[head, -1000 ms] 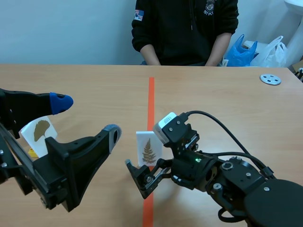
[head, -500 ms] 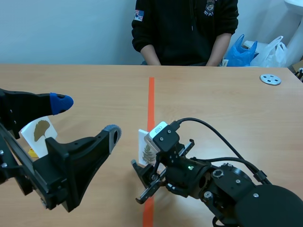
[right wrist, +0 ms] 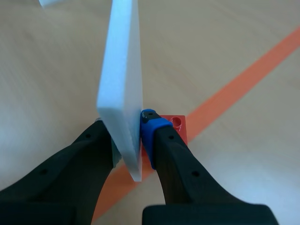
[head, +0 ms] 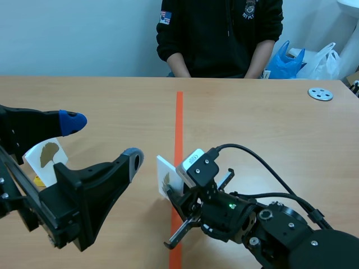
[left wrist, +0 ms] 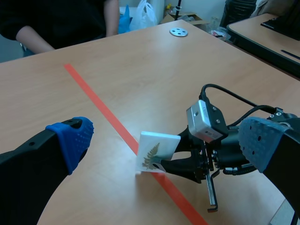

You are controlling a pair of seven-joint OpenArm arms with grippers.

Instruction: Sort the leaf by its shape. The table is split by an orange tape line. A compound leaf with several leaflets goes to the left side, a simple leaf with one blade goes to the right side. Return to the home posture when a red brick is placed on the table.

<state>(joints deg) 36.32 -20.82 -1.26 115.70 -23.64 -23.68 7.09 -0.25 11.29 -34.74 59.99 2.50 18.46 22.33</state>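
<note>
Fern card: I see a white card (head: 166, 177) printed with a many-leaflet fern frond. It is tilted, its top leaning toward 10 o'clock, directly over the near end of the tape.
Right gripper: My right gripper (head: 175, 195) is clamped on the card's lower edge, one pad on each face.
Tape line: The orange tape line (head: 178, 117) runs from 6 toward 12 o'clock and splits the table.
Progress: I judge the card picked but not yet delivered. As a compound leaf, it has yet to go toward 9 o'clock and be set down.
Left gripper: My left gripper (head: 102, 140) hangs at 8 o'clock with its fingers spread wide, grasping nothing.
Ginkgo card: A card with one fan-shaped blade (head: 47, 157) stands at 9 o'clock behind that gripper. By the rule, I judge it belongs on the 3 o'clock side.
Red piece: A small red piece (right wrist: 178, 126) shows just past my right finger. I cannot tell what it is.
Surroundings: A person (head: 219, 33) sits at 12 o'clock, and a round metal disc (head: 320, 93) lies at 2 o'clock.
</note>
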